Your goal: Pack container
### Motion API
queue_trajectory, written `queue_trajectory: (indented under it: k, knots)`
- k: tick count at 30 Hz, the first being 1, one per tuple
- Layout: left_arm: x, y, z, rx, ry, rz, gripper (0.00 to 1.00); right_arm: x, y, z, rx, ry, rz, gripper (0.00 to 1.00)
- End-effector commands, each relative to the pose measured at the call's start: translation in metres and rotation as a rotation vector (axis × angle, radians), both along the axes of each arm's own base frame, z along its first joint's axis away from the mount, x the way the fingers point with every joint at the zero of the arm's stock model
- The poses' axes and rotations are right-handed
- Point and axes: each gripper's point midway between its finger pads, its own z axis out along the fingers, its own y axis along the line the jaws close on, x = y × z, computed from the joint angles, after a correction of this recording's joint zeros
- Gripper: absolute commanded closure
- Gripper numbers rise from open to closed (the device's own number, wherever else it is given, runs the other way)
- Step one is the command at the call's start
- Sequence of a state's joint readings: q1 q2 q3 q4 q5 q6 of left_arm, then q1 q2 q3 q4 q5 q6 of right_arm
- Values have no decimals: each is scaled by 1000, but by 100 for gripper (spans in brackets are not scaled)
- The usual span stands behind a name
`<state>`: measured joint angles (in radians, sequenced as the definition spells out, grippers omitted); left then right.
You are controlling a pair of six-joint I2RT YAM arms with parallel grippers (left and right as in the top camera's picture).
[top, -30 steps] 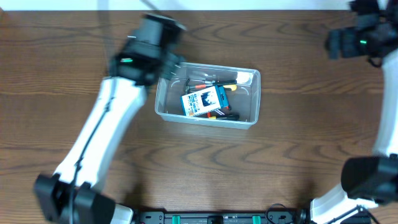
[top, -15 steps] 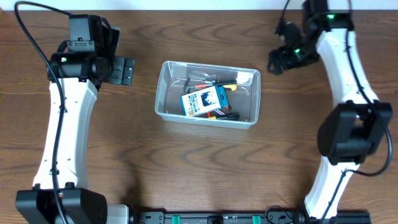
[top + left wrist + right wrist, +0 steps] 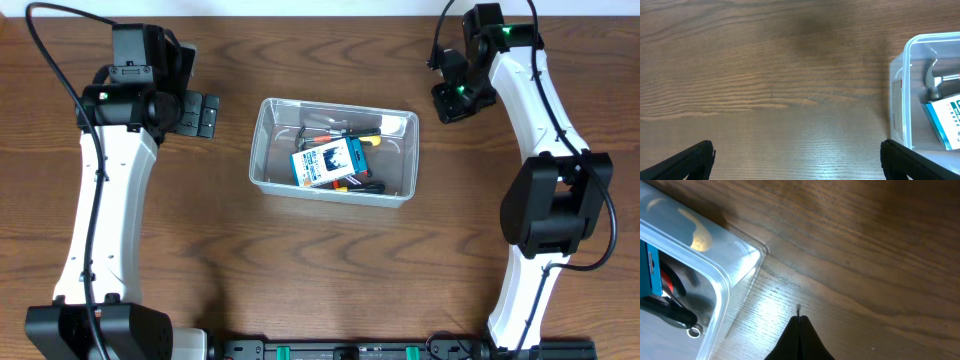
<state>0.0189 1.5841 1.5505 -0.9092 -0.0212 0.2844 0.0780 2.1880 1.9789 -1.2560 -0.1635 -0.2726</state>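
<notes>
Your container (image 3: pixel 333 150) sits dead centre on the desk (image 3: pixel 330 280), long side running 9 to 3 o'clock, and it's loaded. A blue-and-white box (image 3: pixel 327 162) lies flat in the middle over the hand tools, a hammer head (image 3: pixel 935 82) shows through the open top, and dark-handled tools (image 3: pixel 362 185) are tucked toward the 5 o'clock corner. I'd say the box rides on top because it's the lightest, flattest piece. Now the left side: your left arm (image 3: pixel 110 220) runs almost straight up from its base at 7 o'clock, and the wrist turns toward 3 o'clock. The left fingers (image 3: pixel 687 162) are spread wide with nothing between them, near the container's 9 o'clock wall but not touching it. It reads like a ready stance, clear of the opening. Over on the right, your right arm (image 3: pixel 545 110) climbs from 5 o'clock up to 1 o'clock and folds back at the wrist. The right fingers (image 3: pixel 799 340) are pressed together, holding nothing, and point down at bare desk just off the container's 2 o'clock corner. No loose item shows on the desk, so my call is that the packing is close to finished.
</notes>
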Motion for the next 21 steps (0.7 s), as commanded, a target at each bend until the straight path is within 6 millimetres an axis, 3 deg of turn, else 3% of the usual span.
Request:
queue_trajectory:
  k: [1,8,12,16,21]
  knots:
    - [0,-2,-1,-19,3,6,2,-3,4,-3,-2,19,3,99]
    - [0,-2,-1,-19,3,6,2,-1,6,-3,1,8,7,96]
    - [1,-1,-1,-4,1,-18,2,31,-5,2,-8,-118,-43,99]
    - [4,-1,1,-1,-11,-23,2,60,-41,15,-86,-238,-164,99]
    - [-2,-2,5,-24,-14,10,2,47,-93,55,-110,-277,-307,98]
